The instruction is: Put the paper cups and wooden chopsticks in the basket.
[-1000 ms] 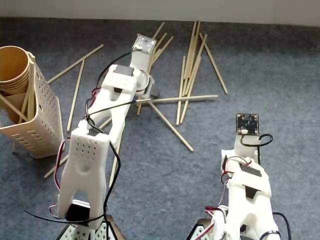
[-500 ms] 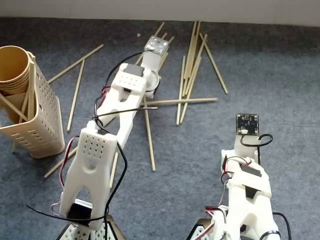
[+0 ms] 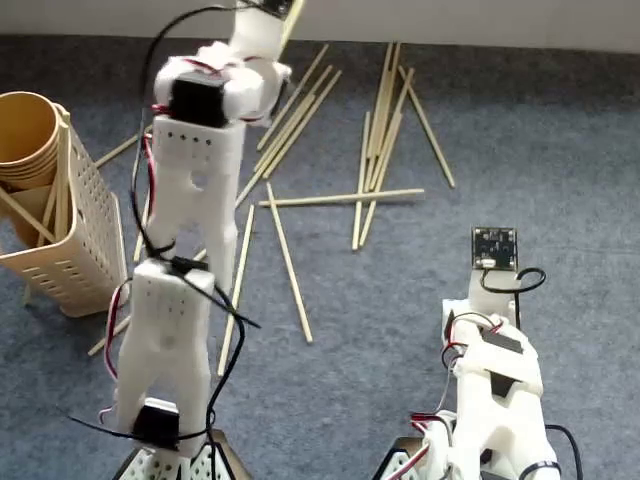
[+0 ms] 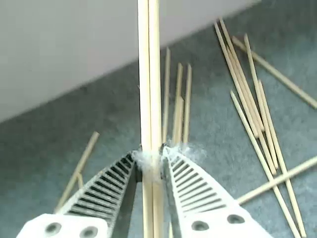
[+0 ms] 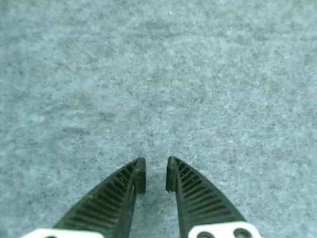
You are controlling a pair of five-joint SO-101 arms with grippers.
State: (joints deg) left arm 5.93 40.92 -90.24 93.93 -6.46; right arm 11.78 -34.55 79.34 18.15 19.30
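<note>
My left gripper is shut on two wooden chopsticks, held up off the carpet near the far wall. In the high view the left arm stands raised at the back left, and the held chopsticks' end pokes out at the top edge. The perforated cream basket at the far left holds stacked paper cups and a few chopsticks. Several loose chopsticks lie on the carpet at the back middle. My right gripper hovers over bare carpet, its fingers nearly together with nothing between them.
The grey carpet has free room at the right and front. A white wall runs along the back. Two chopsticks lie between the arms, and another lies crosswise behind them.
The left arm has risen from the chopstick pile and swung back towards the wall with chopsticks in its gripper. Loose sticks near it shifted. The right arm has not moved.
</note>
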